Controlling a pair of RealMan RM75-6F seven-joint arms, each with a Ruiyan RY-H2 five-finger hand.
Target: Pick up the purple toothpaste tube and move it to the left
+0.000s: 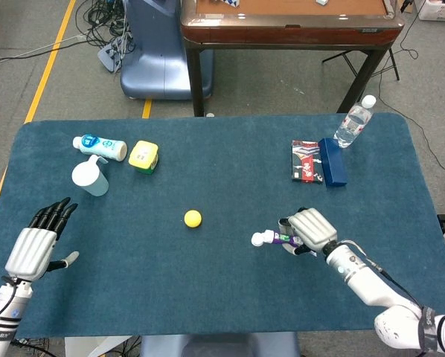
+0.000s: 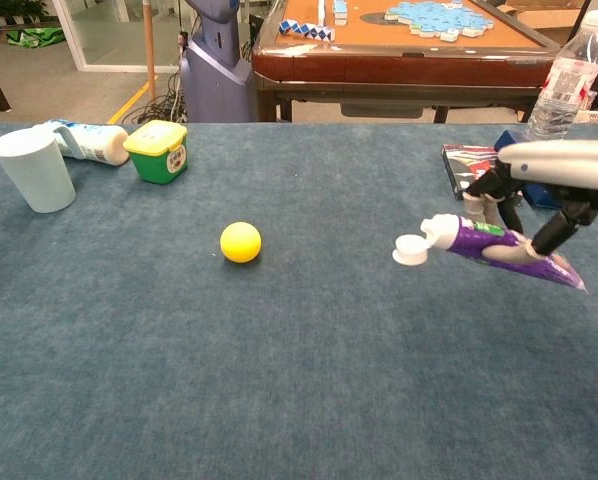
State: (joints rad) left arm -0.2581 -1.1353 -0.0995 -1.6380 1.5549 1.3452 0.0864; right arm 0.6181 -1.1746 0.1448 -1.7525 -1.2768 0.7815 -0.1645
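Observation:
The purple toothpaste tube (image 2: 484,244) with a white cap (image 2: 411,250) hangs just above the blue cloth, cap pointing left. My right hand (image 2: 549,190) grips it from above, fingers wrapped around its middle. In the head view the right hand (image 1: 309,230) covers most of the tube (image 1: 282,239), and only the cap end (image 1: 260,239) sticks out. At the near left of the table my left hand (image 1: 38,244) hovers open, fingers straight and holding nothing. It does not show in the chest view.
A yellow ball (image 1: 193,218) lies mid-table, left of the tube. At the far left stand a white cup (image 1: 91,176), a lying white bottle (image 1: 100,146) and a yellow-green tub (image 1: 143,156). A dark box (image 1: 318,161) and water bottle (image 1: 354,123) sit far right.

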